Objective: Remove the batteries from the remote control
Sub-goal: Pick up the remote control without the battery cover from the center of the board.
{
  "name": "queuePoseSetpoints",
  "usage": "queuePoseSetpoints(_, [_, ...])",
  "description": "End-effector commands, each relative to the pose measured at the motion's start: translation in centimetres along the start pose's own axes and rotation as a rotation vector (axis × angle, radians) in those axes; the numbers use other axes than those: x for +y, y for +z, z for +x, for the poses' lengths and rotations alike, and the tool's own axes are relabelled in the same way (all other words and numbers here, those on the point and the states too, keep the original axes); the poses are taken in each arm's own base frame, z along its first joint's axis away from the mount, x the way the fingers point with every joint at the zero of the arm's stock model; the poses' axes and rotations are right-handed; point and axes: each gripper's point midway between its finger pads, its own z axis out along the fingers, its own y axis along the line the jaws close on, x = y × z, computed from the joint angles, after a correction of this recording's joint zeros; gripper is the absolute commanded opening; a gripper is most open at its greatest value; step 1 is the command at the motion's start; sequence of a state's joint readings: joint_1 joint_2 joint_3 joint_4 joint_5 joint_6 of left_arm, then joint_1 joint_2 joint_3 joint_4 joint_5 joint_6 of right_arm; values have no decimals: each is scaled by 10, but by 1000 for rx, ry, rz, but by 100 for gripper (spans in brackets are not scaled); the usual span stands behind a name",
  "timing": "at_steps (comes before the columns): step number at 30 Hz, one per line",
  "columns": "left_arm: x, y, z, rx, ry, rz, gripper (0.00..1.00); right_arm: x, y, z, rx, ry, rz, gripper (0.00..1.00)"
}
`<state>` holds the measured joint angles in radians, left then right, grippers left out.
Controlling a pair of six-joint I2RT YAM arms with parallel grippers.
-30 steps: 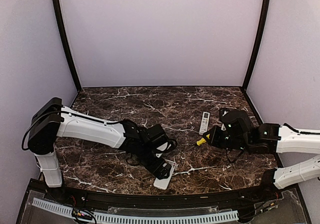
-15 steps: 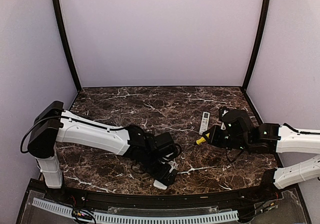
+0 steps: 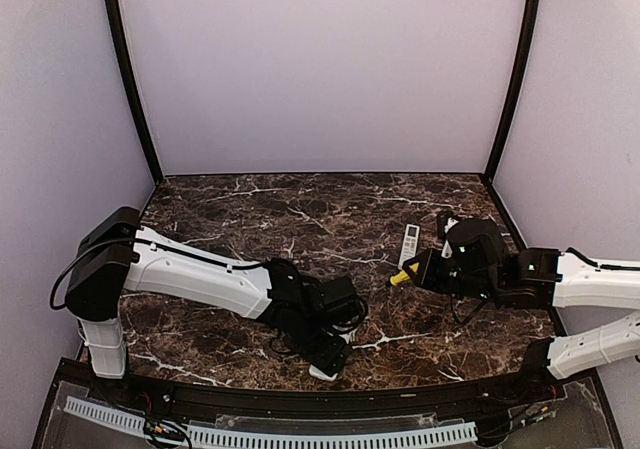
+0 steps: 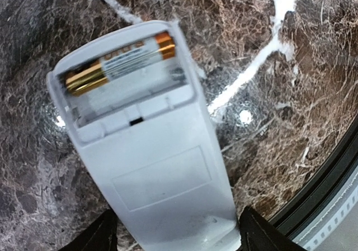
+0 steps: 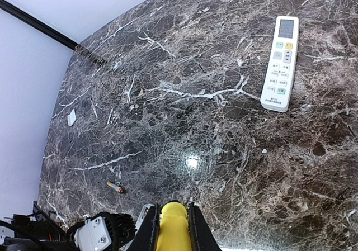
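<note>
On tabletop (image 5: 196,122): 2nd remote (image 5: 279,64), loose batt (image 5: 116,187), cover (image 5: 71,117)

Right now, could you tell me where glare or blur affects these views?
Left wrist: remote and its battery blurred, two small lamp glints on the marble table. Right wrist: one glint beyond the yellow screwdriver handle. Top external: even light, no glare.

Nothing legible in any view. Battery (image 4: 120,61) sits in the open remote (image 4: 162,178), at the remote's 12 o'clock end in the left wrist view. It has dark print on a pale label, too blurred to read. Second remote (image 5: 279,64), at 2 o'clock in the right wrist view, has tiny button captions and small print near its lower end. Both are too small to read.
</note>
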<state>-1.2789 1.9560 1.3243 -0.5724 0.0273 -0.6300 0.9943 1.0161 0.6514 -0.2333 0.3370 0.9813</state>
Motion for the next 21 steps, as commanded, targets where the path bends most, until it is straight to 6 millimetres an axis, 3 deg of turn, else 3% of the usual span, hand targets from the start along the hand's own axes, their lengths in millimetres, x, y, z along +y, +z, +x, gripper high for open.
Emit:
queuePoseSetpoints(1, [23, 6, 12, 46, 83, -115, 75, 2, 0, -7, -35, 13, -16, 0])
queuePoseSetpoints(8, [33, 3, 14, 50, 185, -157, 74, 5, 4, -5, -23, 13, -12, 0])
queuePoseSetpoints(13, [28, -1, 16, 26, 291, -78, 71, 3, 9, 8, 41, -12, 2, 0])
queuePoseSetpoints(21, [27, -5, 10, 11, 414, 61, 62, 16, -9, 23, 110, -119, -150, 0])
